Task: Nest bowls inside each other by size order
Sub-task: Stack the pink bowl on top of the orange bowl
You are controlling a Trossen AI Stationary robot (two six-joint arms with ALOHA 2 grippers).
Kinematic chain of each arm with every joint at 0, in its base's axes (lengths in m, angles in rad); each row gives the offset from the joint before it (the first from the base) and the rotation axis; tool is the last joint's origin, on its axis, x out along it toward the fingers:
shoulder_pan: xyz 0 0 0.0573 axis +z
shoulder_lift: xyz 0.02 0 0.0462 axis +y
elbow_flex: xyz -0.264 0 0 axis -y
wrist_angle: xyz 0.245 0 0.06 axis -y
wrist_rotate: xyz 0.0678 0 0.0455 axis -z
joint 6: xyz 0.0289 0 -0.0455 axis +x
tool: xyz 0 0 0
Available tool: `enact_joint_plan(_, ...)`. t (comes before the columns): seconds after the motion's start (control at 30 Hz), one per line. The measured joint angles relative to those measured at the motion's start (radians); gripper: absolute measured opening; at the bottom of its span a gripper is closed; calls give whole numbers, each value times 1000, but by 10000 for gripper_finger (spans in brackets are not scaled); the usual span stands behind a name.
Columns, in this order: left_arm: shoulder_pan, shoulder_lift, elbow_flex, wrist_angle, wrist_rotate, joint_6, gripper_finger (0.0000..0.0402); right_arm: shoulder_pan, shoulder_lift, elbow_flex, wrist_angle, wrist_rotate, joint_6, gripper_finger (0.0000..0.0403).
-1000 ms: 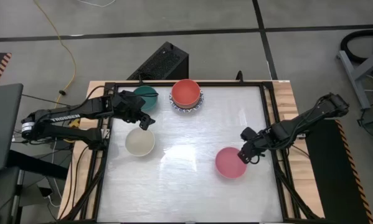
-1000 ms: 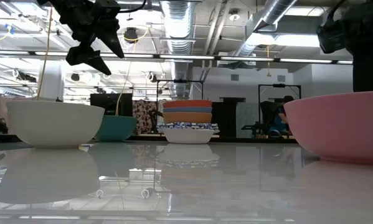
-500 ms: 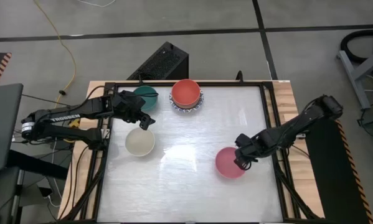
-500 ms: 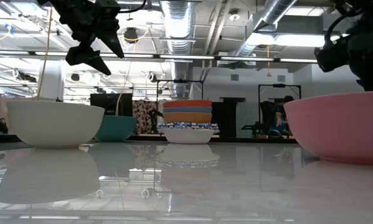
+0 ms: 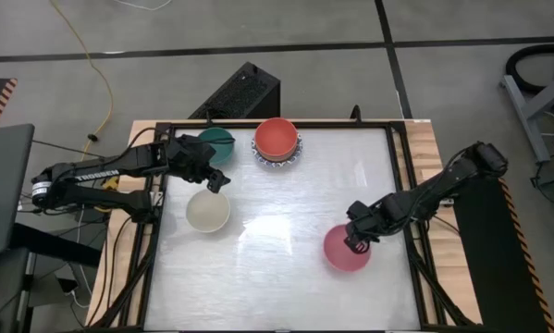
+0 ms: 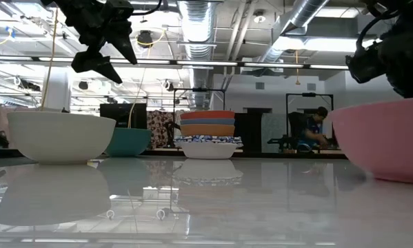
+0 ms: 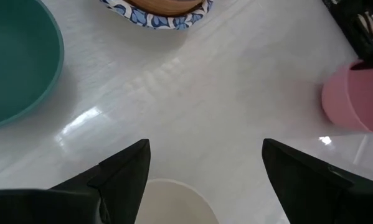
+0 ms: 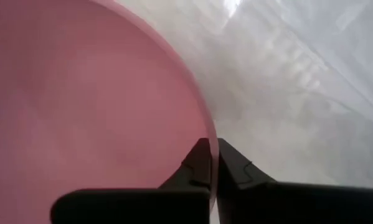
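The right gripper (image 5: 357, 242) pinches the rim of the pink bowl (image 5: 343, 252) near the tabletop's (image 5: 286, 277) right edge, bare surface around it. The left gripper (image 5: 215, 178), spread wide, hovers between the cream bowl (image 5: 206, 212) and teal bowl (image 5: 219, 143); the stacked bowls (image 5: 277, 139) sit at the far edge.

The pink bowl (image 8: 80, 106) fills the picture from 12 o'clock round to 9 o'clock. At 6 o'clock the right gripper (image 8: 216, 163) pinches the bowl's rim, one dark finger on each side. Glossy white table (image 8: 311, 81) lies toward 3 o'clock.
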Motion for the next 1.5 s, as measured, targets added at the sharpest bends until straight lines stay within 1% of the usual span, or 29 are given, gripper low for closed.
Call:
enact_joint_plan(0.1, 0, 0, 0, 6, 23, -28, 297, 0, 1, 0, 7, 19, 35, 17)
enact_joint_plan(0.3, -1, 0, 0, 25, 57, -83, 297, -33, 1, -1, 51, 149, 103, 11)
enact_joint_plan(0.43, 1, 0, 0, 103, 85, -214, 297, -88, -5, 22, 128, 249, 121, 12)
enact_joint_plan(0.57, 5, 0, 0, 250, 179, -264, 297, -169, -6, 97, 151, 302, 82, 12)
enact_joint_plan(0.63, 5, 0, 0, 328, 216, -259, 297, -214, -5, 138, 174, 323, 22, 12)
enact_joint_plan(0.73, 5, 0, 0, 413, 234, -260, 297, -288, -6, 201, 218, 352, -83, 12)
enact_joint_plan(0.9, 8, -9, 0, 490, 251, -265, 297, -411, -6, 288, 337, 355, -248, 12)
enact_joint_plan(1.07, 48, -54, 0, 596, 285, -284, 297, -545, 2, 387, 396, 353, -332, 13)
enact_joint_plan(1.17, 67, -95, 0, 601, 283, -247, 297, -631, 17, 443, 412, 341, -369, 13)
enact_joint_plan(1.27, 73, -133, 0, 580, 242, -215, 297, -706, 52, 505, 414, 322, -409, 13)
enact_joint_plan(1.33, 73, -155, 0, 580, 215, -193, 297, -758, 88, 544, 409, 277, -428, 13)
enact_joint_plan(1.5, 73, -196, 0, 544, 177, -152, 297, -860, 219, 641, 403, 111, -462, 13)
